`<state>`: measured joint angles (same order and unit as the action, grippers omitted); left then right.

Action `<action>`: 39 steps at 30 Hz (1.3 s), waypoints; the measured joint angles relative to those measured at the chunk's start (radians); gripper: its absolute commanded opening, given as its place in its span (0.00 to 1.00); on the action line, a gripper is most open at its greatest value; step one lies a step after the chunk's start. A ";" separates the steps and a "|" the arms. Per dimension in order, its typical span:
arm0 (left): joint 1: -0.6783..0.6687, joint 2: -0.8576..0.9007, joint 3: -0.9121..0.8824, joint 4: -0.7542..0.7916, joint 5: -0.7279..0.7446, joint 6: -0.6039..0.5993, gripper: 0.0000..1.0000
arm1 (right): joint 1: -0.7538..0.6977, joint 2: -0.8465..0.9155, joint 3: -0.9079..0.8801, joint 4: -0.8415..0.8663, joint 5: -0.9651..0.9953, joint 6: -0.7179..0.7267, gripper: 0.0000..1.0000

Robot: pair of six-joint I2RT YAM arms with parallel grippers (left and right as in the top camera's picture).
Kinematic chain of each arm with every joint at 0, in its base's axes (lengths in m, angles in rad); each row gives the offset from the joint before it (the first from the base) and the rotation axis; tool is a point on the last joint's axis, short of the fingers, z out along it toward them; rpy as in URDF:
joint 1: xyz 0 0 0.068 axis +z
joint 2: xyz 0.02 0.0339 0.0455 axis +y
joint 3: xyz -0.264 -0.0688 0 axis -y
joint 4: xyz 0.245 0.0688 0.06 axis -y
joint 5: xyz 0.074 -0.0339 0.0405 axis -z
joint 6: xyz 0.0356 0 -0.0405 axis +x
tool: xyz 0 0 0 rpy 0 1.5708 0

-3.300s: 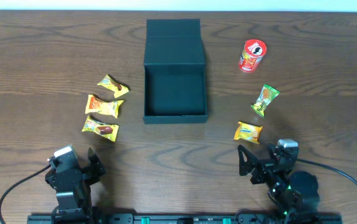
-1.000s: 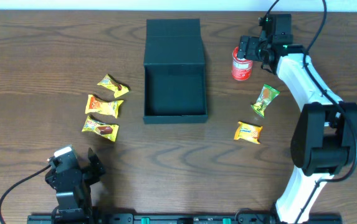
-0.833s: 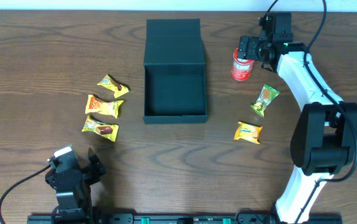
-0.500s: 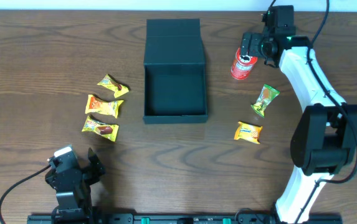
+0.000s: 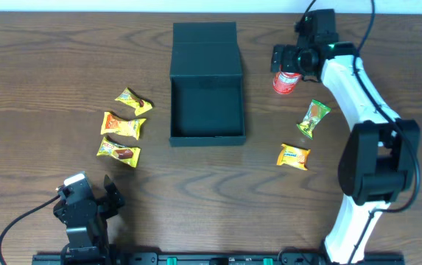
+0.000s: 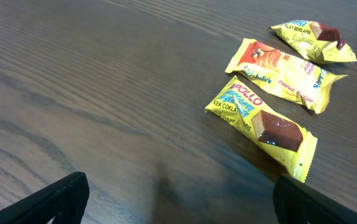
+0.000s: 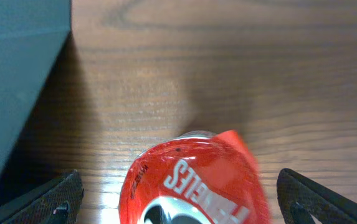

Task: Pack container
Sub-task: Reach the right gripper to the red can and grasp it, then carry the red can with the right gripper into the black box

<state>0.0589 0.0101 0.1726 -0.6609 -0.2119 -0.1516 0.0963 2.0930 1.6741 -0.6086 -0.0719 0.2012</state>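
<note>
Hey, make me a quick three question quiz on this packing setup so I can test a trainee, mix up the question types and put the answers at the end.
1. True or false: the container is open and has nothing in it.
2. How many snack packets lie on the left arm's side of the container?
3. Fill the gap: the right gripper has its open fingers on either side of the ____.

Key: 1 true. 2 three. 3 red can.
</note>
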 measured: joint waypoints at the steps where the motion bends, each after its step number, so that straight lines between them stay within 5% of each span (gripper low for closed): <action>1: 0.000 0.000 0.000 0.000 0.000 0.000 0.95 | 0.002 0.014 0.000 0.000 0.000 0.000 0.99; 6: 0.000 0.000 0.000 0.000 0.000 0.000 0.95 | 0.006 0.070 0.000 -0.004 0.005 0.000 0.97; 11: 0.000 0.000 0.000 0.000 0.000 0.000 0.96 | 0.007 0.071 0.000 -0.003 0.014 0.005 0.79; 26: 0.000 0.000 0.000 0.000 0.000 0.000 0.95 | 0.007 0.071 0.000 -0.003 0.020 0.007 0.67; 33: 0.000 0.000 0.000 0.000 0.000 0.000 0.95 | 0.007 0.071 0.011 -0.027 0.020 0.008 0.49; 39: 0.000 0.000 0.000 0.000 0.000 0.000 0.96 | 0.023 0.069 0.071 -0.128 0.019 0.008 0.46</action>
<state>0.0589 0.0101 0.1726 -0.6609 -0.2115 -0.1516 0.1196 2.1620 1.7451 -0.7368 -0.0528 0.2089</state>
